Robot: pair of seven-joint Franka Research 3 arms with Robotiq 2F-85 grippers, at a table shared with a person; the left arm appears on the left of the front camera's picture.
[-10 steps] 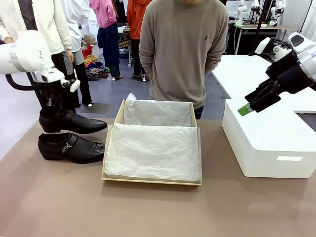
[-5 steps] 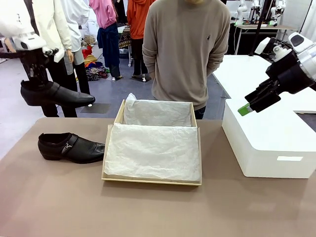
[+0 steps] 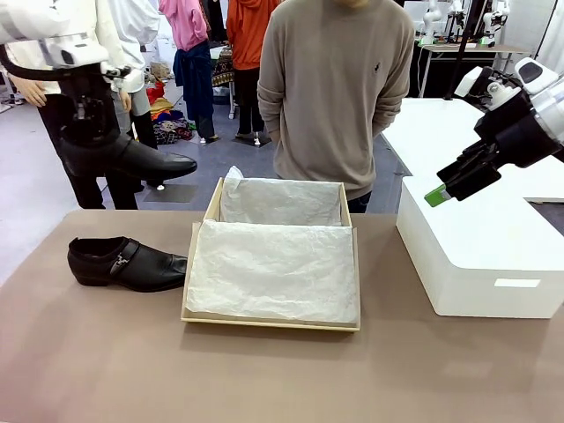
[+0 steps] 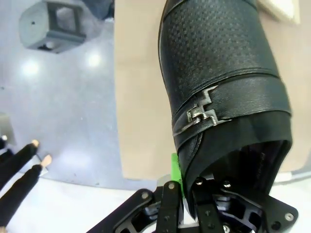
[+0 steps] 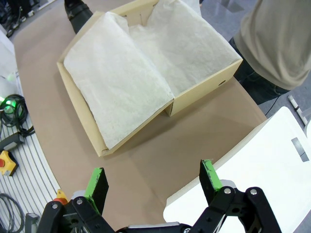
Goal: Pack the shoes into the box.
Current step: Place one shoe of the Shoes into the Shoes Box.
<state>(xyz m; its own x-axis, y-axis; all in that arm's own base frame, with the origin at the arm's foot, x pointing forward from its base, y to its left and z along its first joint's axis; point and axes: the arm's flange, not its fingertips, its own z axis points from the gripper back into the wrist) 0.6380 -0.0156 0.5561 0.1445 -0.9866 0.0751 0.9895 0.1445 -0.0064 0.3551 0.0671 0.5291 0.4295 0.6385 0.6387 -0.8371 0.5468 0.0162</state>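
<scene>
Your left end effector [image 3: 88,139] is clamped on the heel end of a glossy black leather pointed-toe shoe [image 3: 132,160], held in the air near the far-left corner of the brown surface [image 3: 264,374]. One of its fingertips is hidden inside the shoe. The matching shoe [image 3: 128,263] lies just left of the open brown cardboard box [image 3: 188,291], whose white tissue lining [image 3: 273,269] lies bare. Your right end effector [image 5: 153,182] hangs with its fingers apart over the white block [image 3: 476,256].

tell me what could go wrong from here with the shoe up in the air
1. The left gripper pinches the shoe only at its heel opening, so the long toe may tilt or slip out.
2. Lowered carelessly, it may bunch the loose tissue paper in the box.
</scene>
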